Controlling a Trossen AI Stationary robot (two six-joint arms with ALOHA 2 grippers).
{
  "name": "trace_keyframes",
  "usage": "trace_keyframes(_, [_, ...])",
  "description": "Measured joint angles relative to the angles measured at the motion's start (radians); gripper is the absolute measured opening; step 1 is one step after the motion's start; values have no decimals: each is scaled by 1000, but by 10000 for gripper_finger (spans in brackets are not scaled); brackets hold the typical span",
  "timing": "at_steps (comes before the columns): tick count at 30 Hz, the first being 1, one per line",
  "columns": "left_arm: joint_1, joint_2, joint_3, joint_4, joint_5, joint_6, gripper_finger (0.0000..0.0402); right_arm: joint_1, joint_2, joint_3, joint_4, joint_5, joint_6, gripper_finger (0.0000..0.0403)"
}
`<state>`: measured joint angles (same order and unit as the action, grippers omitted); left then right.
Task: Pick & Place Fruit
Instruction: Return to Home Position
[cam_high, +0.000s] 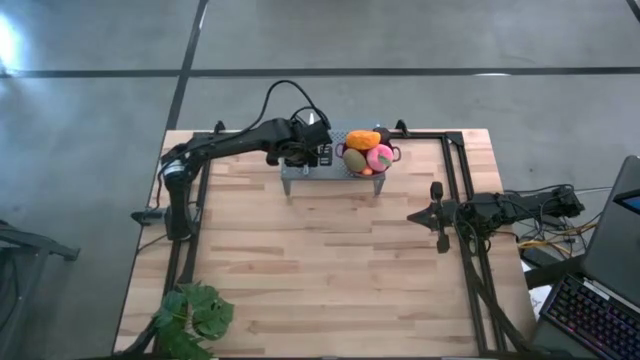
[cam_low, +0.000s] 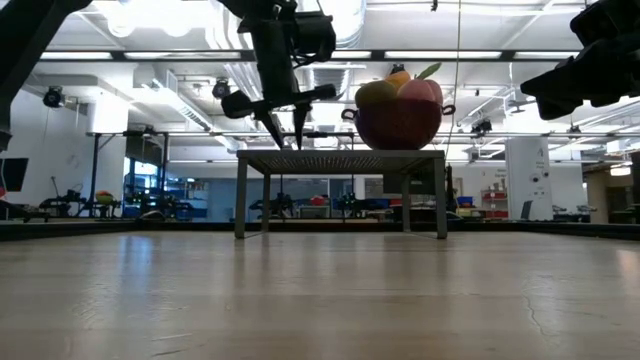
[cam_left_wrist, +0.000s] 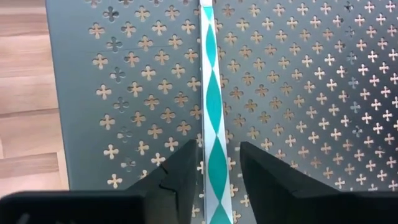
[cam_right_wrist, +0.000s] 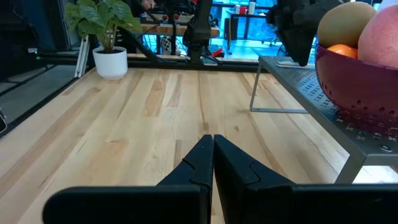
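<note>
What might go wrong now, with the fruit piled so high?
1. The left claw is open right over the striped knife on the shelf; swinging sideways before rising, a finger might knock the knife.
2. The fruit is heaped above the rim of the purple bowl, so a bump to the shelf might roll a piece out.
The right claw waits shut, far off at the table's right.
</note>
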<state>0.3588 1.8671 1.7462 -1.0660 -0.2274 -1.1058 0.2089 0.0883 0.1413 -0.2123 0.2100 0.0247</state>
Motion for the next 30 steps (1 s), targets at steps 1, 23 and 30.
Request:
trace_keyframes(1, [0,0,1,0,0,6,129,0,0,0,0,0,1,8])
trace_keyframes(23, [-147,-72,230,-202,-124,400,232,0,0,0,0,0,0,8])
trace_keyframes(30, [-488,-189,179,-163,-470,501,232,0,0,0,0,0,0,8])
